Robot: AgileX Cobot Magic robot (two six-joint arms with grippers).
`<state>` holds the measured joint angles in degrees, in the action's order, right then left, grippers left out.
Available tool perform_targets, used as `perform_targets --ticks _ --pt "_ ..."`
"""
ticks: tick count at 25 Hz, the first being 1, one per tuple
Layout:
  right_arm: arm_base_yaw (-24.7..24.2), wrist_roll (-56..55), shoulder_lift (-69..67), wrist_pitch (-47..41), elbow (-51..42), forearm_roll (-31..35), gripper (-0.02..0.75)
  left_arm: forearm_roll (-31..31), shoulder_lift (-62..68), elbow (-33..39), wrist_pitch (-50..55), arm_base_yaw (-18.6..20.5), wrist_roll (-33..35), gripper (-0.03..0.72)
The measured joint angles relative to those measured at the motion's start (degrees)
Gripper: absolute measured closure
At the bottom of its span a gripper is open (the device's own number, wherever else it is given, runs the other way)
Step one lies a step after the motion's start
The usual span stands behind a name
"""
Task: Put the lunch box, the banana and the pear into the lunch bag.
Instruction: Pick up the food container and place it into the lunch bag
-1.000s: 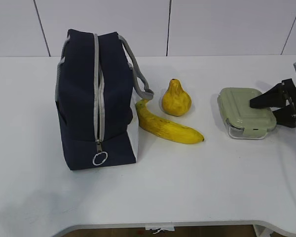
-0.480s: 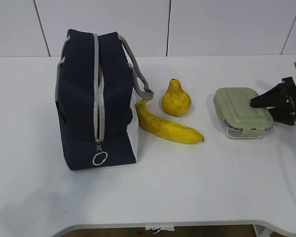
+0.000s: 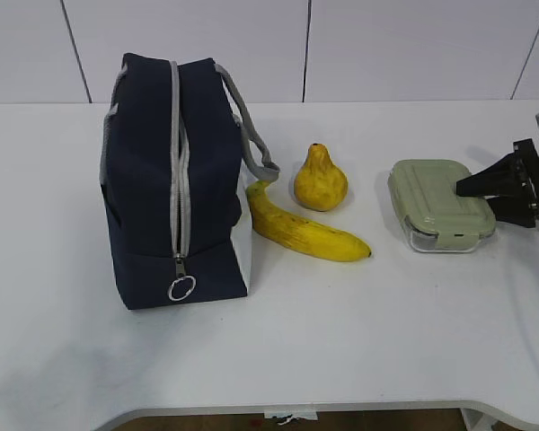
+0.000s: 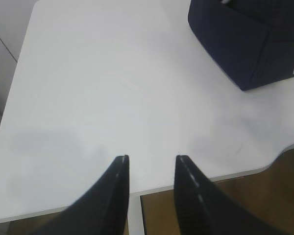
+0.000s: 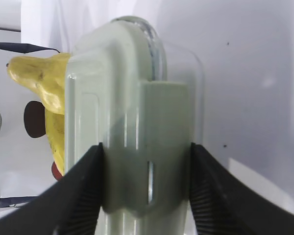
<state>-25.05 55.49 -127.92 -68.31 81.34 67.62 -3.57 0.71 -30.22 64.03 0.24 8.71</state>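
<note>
Right wrist view: lunch box (image 5: 132,147) between jaws (both touching its sides).

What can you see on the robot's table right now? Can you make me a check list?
Surface: white table, bare around the things.
Lunch bag: upright at left, zipper open.
Banana: lying beside the bag.
Pear: upright behind the banana.
Lunch box: flat at right, lid on.
Clutter: nothing seen.
Left gripper: open, holding nothing, above the table edge.
Right gripper: fingers on both sides of the lunch box's clip end.
Cables: thin dark ones at the right wrist view's left edge.
Surroundings: white wall panels.
</note>
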Motion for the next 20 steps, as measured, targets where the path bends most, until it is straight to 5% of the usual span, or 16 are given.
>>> perform_targets --ticks 20 --pt "0.27 -9.07 3.32 0.48 0.12 -5.62 0.372 0.00 0.00 0.00 0.00 0.00 0.00 0.445"
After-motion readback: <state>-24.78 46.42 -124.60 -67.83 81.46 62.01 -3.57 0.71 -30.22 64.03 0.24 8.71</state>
